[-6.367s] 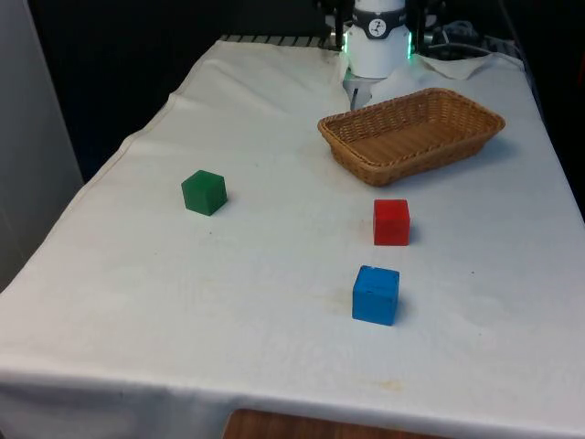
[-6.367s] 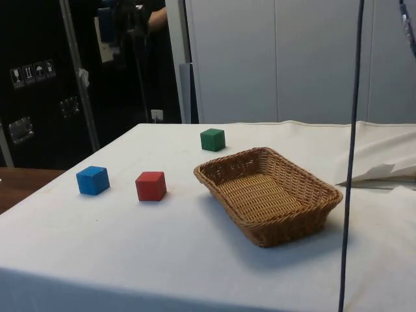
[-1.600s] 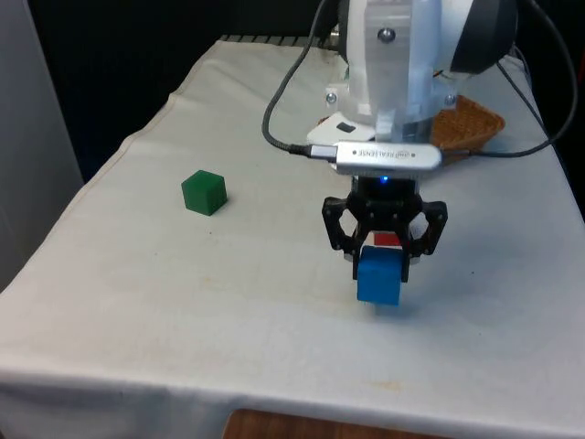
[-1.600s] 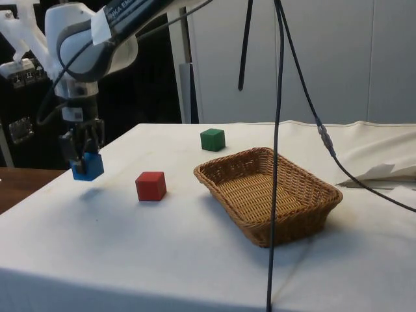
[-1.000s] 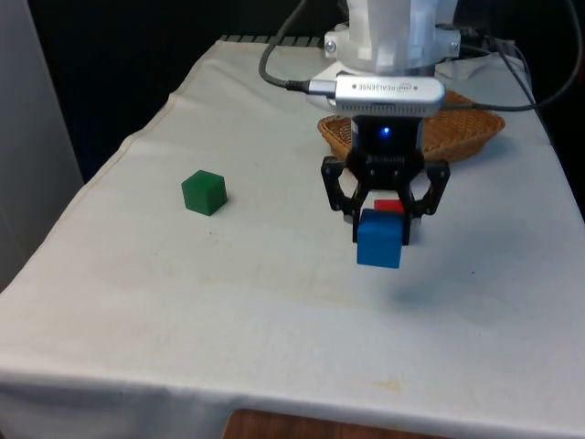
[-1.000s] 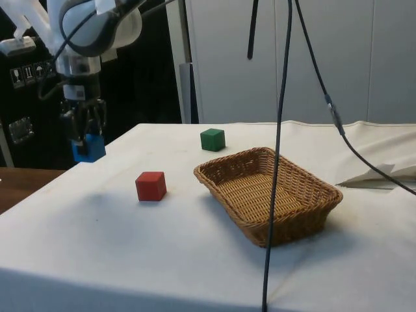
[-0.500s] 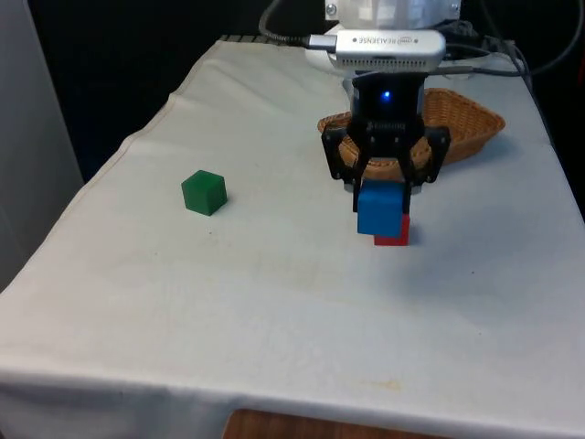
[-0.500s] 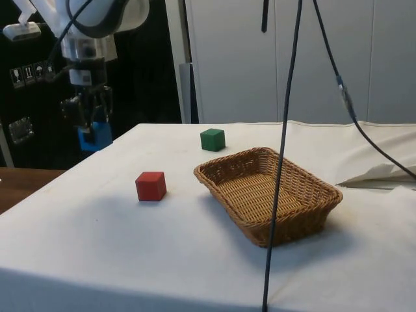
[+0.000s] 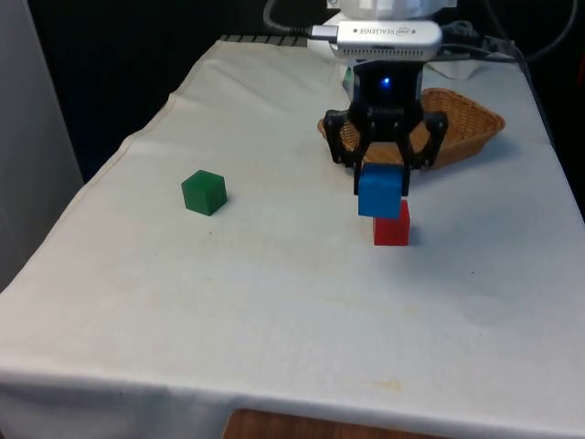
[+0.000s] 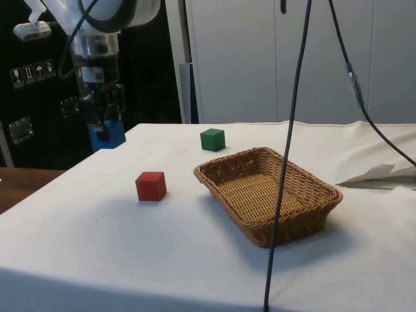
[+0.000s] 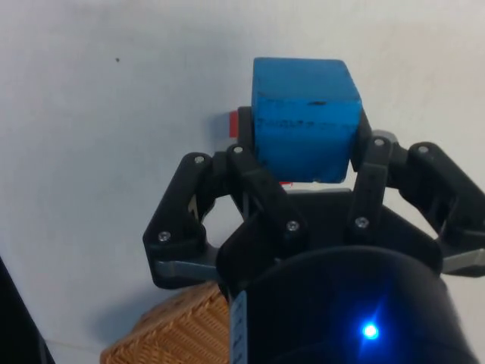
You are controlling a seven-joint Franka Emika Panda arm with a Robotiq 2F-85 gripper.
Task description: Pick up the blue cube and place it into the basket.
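My gripper point(image 9: 381, 187) is shut on the blue cube point(image 9: 379, 193) and holds it well above the cloth. In the side view the blue cube point(image 10: 108, 135) hangs in the gripper point(image 10: 106, 132) over the table's far left part. The wrist view has the blue cube point(image 11: 305, 119) clamped between the two black fingers point(image 11: 248, 182). A woven basket point(image 9: 457, 114) stands behind the gripper in the front view, and the same basket point(image 10: 270, 192) sits right of centre in the side view, a good way from the cube.
A red cube point(image 9: 392, 229) rests on the cloth nearer the basket than the held cube; the red cube point(image 10: 151, 186) lies left of the basket. A green cube point(image 9: 204, 192) sits at the front view's left. A black cable point(image 10: 286, 149) hangs down across the side view.
The gripper has carried the blue cube higher and farther back towards the basket, so that it now hangs high in front of the red cube. The cubes on the cloth have not moved.
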